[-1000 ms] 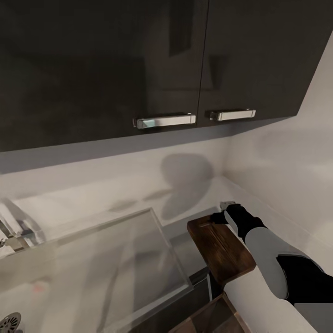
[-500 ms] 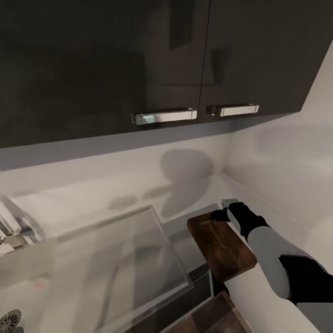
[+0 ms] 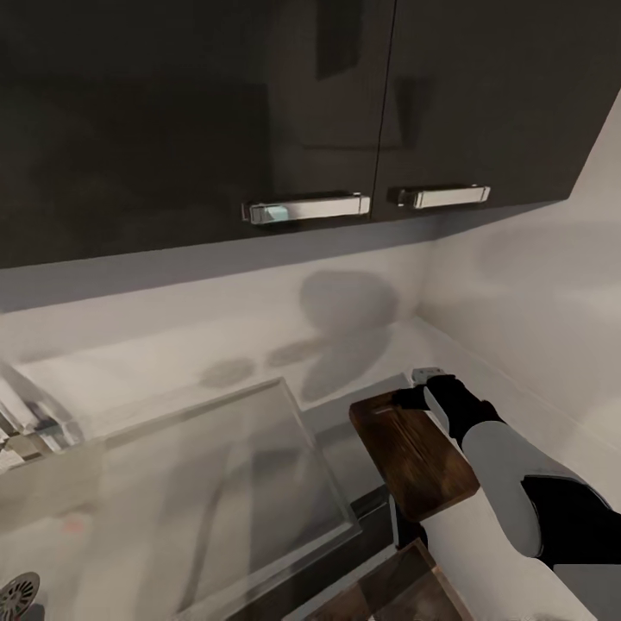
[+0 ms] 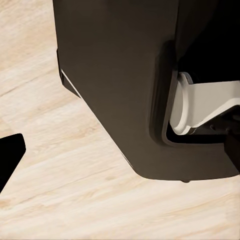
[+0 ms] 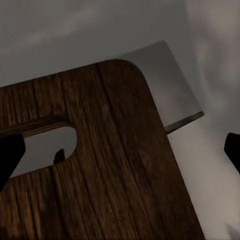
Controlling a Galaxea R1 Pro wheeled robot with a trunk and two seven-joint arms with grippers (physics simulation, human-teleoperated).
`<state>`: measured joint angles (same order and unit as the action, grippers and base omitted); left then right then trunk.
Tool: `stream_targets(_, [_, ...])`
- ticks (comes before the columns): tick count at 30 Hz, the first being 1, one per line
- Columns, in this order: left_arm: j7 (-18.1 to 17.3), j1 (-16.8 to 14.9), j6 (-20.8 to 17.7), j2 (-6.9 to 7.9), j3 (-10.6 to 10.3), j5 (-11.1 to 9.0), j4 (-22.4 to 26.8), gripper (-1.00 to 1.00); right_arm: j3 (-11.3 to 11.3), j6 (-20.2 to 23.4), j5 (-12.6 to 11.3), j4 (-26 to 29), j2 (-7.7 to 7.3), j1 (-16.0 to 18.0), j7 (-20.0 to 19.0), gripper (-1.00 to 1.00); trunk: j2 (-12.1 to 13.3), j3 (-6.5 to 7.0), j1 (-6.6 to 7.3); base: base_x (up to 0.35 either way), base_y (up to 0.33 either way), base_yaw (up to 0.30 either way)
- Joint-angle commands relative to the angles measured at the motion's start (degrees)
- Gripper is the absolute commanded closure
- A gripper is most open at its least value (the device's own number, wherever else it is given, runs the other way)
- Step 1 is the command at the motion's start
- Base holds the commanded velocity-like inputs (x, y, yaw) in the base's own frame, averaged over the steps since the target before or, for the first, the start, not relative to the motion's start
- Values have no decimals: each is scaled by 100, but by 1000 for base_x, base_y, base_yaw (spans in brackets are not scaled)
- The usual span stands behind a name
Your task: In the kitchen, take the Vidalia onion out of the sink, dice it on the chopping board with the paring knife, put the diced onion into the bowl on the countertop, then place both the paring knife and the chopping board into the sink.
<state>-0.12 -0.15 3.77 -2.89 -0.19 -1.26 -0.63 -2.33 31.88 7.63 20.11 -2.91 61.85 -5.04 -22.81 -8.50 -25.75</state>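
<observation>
Right gripper (image 3: 414, 398) open at the chopping board's (image 3: 412, 461) handle-slot end, board resting beside the sink (image 3: 185, 492) rim.

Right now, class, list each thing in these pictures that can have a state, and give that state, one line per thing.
chopping board: resting on the countertop, handle-slot end at the right gripper.
right gripper: at the board's slot end; open.
wall cabinet doors: both closed.
sink: basin holds no objects where visible; drain uncovered.
</observation>
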Motion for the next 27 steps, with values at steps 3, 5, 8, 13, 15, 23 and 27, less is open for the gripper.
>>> stream_targets(3, [1,-3,28,-1,-1,-12,-7,-100,-29,27,63,16,1,3,-49,-100,-11,-38,-3,0,0,0])
stream_targets(5, [2,-3,28,-1,1,-14,-7,-100,-30,25,60,18,-18,3,-50,-100,-11,-57,-3,0,0,0])
stream_targets(8, [3,-3,28,-1,1,-14,-7,-100,-37,18,56,19,-52,3,-58,-100,-11,-85,-3,0,0,0])
stream_targets(13, [-3,-3,28,-1,2,-11,-7,-100,-33,-58,55,98,-94,3,-135,-100,-11,-131,-3,0,0,0])
stream_targets(15, [-5,-3,28,-1,2,-9,-7,-100,-32,-78,55,121,-105,3,-177,-100,-11,-150,-3,0,0,0])
stream_targets(23, [-1,-3,28,-1,2,-7,-7,-100,-33,-93,49,141,-173,3,-214,-100,-11,-224,-3,0,0,0])
stream_targets(27, [1,-3,28,-1,2,-7,-7,-100,-34,-94,46,142,-182,3,-216,-100,-11,-262,-3,0,0,0])
